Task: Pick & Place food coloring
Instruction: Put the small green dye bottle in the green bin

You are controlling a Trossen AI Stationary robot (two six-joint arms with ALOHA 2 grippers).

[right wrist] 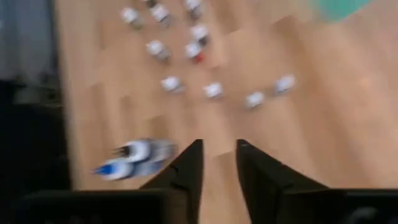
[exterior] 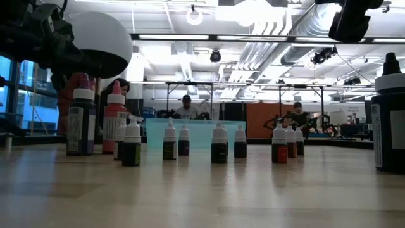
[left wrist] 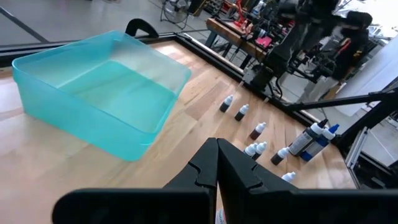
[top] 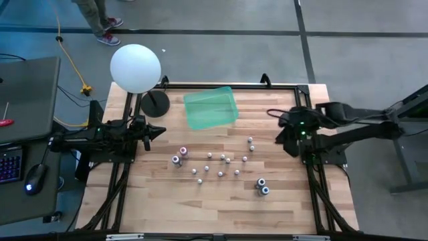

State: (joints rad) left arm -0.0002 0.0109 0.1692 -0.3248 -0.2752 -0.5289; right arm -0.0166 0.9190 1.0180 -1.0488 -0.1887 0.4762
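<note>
Right wrist view: right gripper (right wrist: 219, 163) partly open, holding nothing. I'm hovering w/ food coloring bottles (top: 221, 164) scattered below and ahead, teal bin (top: 210, 107) beyond. I'm going to pick one bottle, fingers still over bare wood. Left gripper (left wrist: 216, 167) closed, waiting.

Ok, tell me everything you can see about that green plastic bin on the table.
The bin is a shallow rectangular tub of see-through teal-green plastic with rounded corners and a slightly flared rim. It sits upright and a little skewed on the wooden table, toward the far edge, beside the white globe's black base. It looks empty, and nothing touches it but the tabletop. The little bottles stand apart from it, nearer the front. Neither gripper is at it.
</note>
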